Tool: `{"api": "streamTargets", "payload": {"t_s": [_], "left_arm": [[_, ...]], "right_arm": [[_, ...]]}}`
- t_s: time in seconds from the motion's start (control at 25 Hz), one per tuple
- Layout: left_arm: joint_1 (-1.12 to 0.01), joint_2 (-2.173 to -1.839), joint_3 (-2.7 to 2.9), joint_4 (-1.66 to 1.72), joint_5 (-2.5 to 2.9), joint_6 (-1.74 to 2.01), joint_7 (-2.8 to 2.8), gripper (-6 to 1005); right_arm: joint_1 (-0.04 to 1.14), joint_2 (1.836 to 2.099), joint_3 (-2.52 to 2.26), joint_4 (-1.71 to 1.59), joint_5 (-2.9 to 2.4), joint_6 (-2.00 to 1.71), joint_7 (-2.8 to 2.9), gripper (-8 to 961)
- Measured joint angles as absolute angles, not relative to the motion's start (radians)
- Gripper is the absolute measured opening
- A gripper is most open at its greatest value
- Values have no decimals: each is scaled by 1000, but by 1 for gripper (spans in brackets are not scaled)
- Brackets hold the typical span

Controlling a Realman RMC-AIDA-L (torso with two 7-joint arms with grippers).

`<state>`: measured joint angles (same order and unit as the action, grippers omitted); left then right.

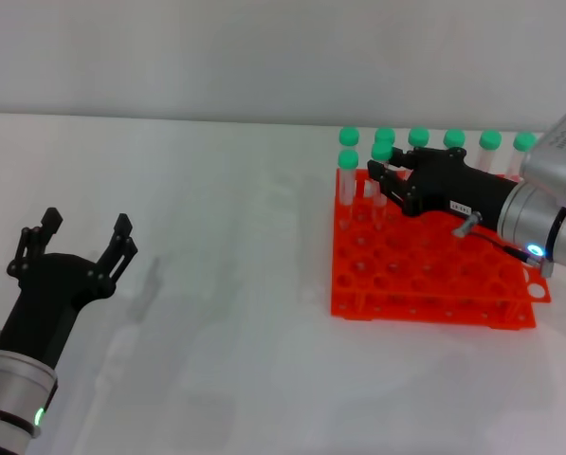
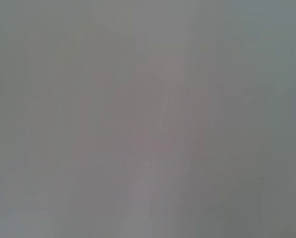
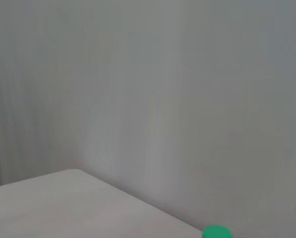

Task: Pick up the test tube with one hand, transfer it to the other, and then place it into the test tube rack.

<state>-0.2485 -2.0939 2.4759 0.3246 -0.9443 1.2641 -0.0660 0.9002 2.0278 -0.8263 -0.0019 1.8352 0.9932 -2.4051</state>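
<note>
Green-capped test tube (image 1: 381,166) upright in orange-red test tube rack (image 1: 425,270), far-left corner

left gripper (image 1: 82,245): matte black, thin jointed fingers w/ blocky segmented tips, black tapered palm body. behind it a silver-grey cylindrical wrist w/ a dark ring and a small green light near the lower edge. right gripper (image 1: 385,182): same black build, fingers w/ linked segments, chunkier black palm housing carrying a small white label w/ dark print, too small to read. a short grey metal stub sticks out by its wrist. right wrist is silver-grey, rounded, w/ a black band and a blue light; white-grey arm link behind it.
</note>
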Motion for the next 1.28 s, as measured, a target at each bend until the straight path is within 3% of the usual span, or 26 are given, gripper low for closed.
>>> {"api": "streamTargets", "payload": {"t_s": [0.44,0.68,1.04,1.28], "left_arm": [[-249,-2094,2486,325,-945,1265,-77,888],[-249,-2094,2488,327,-945,1266,-77,888],[-261,-2093,2486,321,-945,1266,-77,888],[-262,-2092,2478,319,-950,1266,-77,888]], "right_arm": [[846,2028,-819,-14,1844,1018,-2384,546],[703,2026,-817,-101,1855,1183,-2342,686],[456,2024,-817,-161,2161,1299,-2517,732],[405,2022,-818,-114,2351,1265,-2757,732]]}}
